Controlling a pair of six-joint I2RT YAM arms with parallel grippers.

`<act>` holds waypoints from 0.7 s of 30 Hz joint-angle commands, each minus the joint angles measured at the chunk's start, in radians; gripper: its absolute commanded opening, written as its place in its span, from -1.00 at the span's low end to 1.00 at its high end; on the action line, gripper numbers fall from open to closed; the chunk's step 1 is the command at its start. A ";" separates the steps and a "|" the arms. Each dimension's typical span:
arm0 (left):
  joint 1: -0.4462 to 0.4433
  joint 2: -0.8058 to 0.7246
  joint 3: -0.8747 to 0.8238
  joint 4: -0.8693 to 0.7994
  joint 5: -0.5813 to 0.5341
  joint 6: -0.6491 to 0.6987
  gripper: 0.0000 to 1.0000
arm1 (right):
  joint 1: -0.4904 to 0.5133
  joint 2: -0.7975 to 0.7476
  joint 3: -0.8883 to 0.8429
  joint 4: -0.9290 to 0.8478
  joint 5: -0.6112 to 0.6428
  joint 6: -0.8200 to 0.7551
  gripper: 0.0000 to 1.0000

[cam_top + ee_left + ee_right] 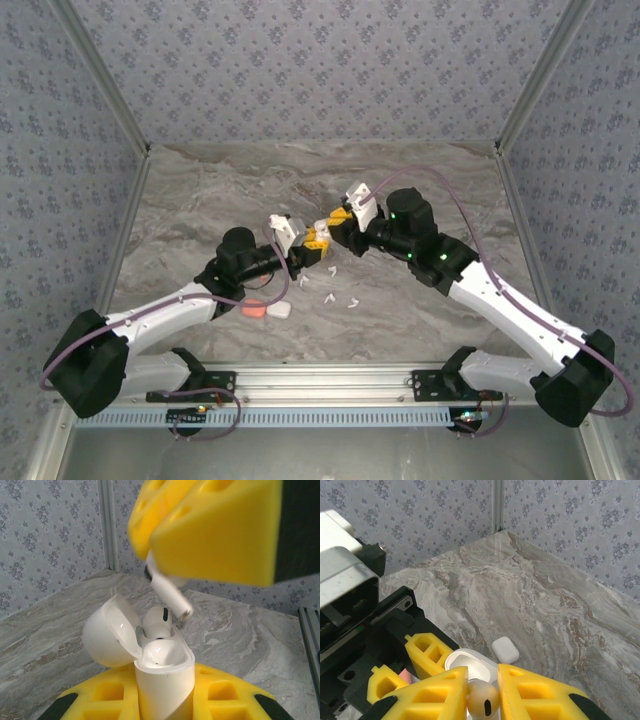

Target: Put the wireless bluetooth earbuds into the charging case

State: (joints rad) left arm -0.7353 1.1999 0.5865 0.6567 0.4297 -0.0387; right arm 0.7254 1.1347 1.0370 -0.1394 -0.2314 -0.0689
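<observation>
While L gripper (165, 702) clamps open charging case (162, 675), R gripper (482, 682) pinches earbud (169, 591) over vacant slot (162, 655): insertion step; next needs stem aligned, lowered.

From above and behind, the top camera overlooked the table (200, 200). Both wrist cameras (284, 233) sat close, sharing the open charging case (162, 680).

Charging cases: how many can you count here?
5: open white case in the left end effector; two closed white cases and two coral cases on the table. More may be hidden.
</observation>
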 commanded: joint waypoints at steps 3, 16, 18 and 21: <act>-0.006 -0.012 0.036 0.055 0.023 -0.007 -1.00 | 0.021 0.019 0.044 0.033 0.030 -0.031 -0.53; -0.007 -0.020 0.037 0.050 0.018 -0.006 -1.00 | 0.049 0.046 0.030 0.024 0.039 -0.056 -0.52; -0.007 -0.023 0.034 0.049 0.017 -0.006 -1.00 | 0.048 0.045 0.025 0.022 0.021 -0.055 -0.51; -0.007 -0.029 0.033 0.046 0.014 -0.004 -1.00 | 0.044 0.043 0.022 0.017 -0.017 -0.051 -0.47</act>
State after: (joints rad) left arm -0.7353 1.1984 0.5884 0.6563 0.4297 -0.0391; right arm 0.7685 1.1790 1.0397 -0.1371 -0.2085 -0.1059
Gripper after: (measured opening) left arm 0.216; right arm 0.260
